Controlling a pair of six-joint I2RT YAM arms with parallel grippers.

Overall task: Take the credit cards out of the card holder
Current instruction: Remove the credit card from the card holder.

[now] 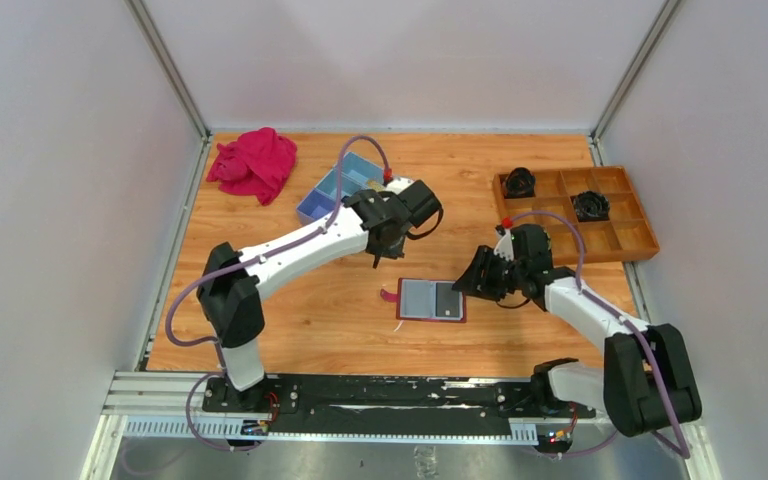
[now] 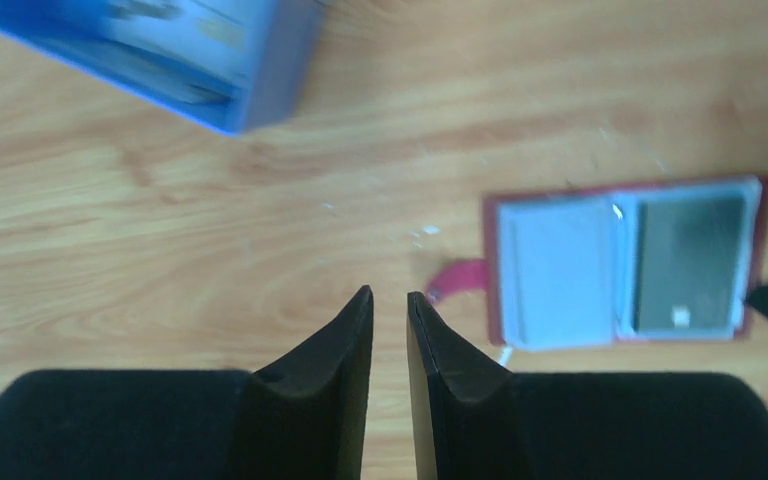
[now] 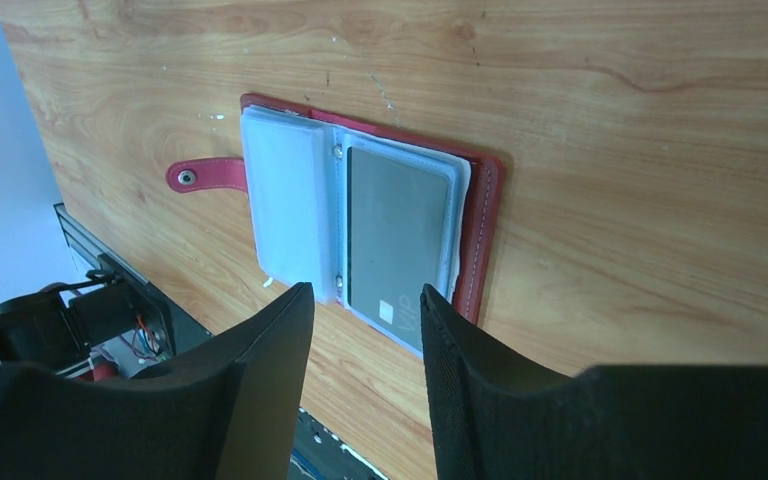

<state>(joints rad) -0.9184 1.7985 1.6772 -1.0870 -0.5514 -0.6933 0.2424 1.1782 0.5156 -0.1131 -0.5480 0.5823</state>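
Extraction from open card holder point(image 3: 479, 235)
I aim the right gripper point(image 3: 365, 292), spread and empty, at the outer edge of the grey credit card point(image 3: 395, 225); left gripper point(image 2: 390, 295), barely parted, holds nothing.

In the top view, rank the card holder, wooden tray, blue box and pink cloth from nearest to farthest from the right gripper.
From the right gripper:
1. card holder, just to its left.
2. wooden tray, behind it on the right.
3. blue box, farther back on the left.
4. pink cloth, back left corner.
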